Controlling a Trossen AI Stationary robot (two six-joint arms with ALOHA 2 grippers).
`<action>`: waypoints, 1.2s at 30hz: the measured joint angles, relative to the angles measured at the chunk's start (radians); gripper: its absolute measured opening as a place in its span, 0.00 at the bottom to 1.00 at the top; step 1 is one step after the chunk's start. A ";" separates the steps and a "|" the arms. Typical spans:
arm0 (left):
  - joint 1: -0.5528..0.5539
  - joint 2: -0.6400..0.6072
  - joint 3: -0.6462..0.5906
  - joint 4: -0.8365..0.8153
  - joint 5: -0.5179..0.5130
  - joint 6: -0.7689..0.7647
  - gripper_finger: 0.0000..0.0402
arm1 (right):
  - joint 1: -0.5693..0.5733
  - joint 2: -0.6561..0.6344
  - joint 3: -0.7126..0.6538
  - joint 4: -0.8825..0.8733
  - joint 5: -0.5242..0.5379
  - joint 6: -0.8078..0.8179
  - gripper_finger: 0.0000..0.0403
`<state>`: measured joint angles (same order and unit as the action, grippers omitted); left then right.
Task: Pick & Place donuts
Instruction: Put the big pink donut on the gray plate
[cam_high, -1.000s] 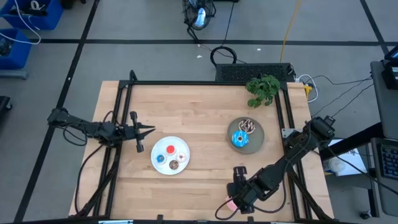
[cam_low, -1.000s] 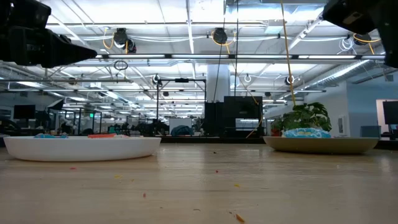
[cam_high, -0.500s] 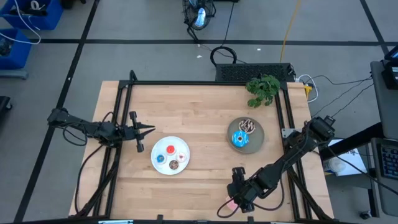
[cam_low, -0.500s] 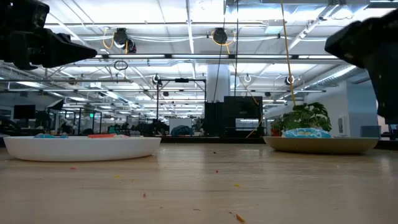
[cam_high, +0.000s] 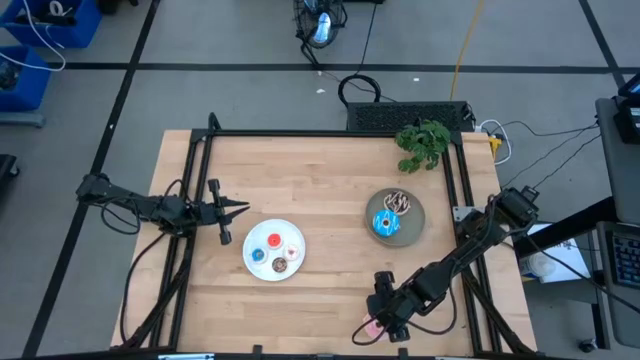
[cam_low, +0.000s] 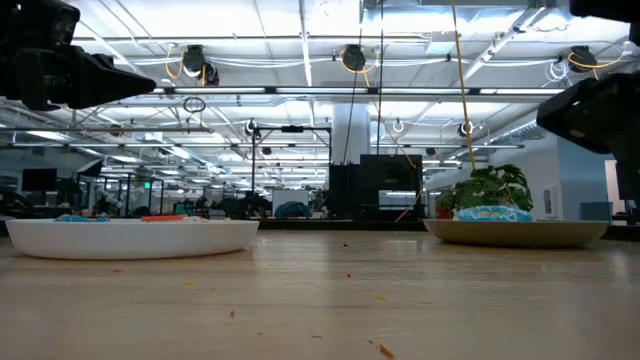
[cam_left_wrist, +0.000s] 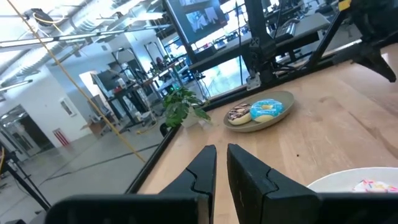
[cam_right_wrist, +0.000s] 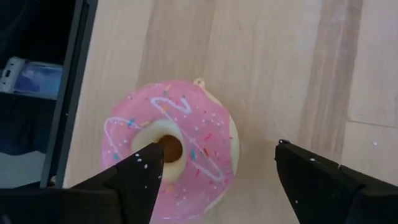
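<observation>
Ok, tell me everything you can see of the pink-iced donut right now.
The pink-iced donut is a soft-looking toy ring with a tan body, pink icing, white squiggles and coloured sprinkles. It lies flat, icing up, on the bare wood at the near edge of the table, beside the black frame rail. The right tool hangs open over it, one finger above the hole; contact is unclear.

My right claw hangs low at the near edge of the counter, right over a pink donut. My left claw waits over the counter's left side, beside the white plate with small donuts. The grey plate holds a blue-iced donut and a brown one. A plant sits at the far right corner.
</observation>
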<state>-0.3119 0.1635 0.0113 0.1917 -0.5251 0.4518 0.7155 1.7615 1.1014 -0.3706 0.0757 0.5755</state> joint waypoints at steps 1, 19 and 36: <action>0.000 0.000 0.000 0.000 0.000 -0.001 0.12 | 0.000 0.000 -0.009 0.017 0.000 0.000 0.71; 0.000 0.000 0.000 -0.002 0.000 -0.002 0.12 | -0.009 0.091 -0.012 0.053 -0.045 -0.013 0.68; 0.000 0.000 0.000 -0.004 0.000 -0.004 0.12 | -0.045 -0.122 -0.019 -0.177 -0.038 0.031 0.07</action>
<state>-0.3119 0.1634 0.0113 0.1873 -0.5255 0.4473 0.6702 1.6390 1.0828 -0.5473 0.0374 0.6070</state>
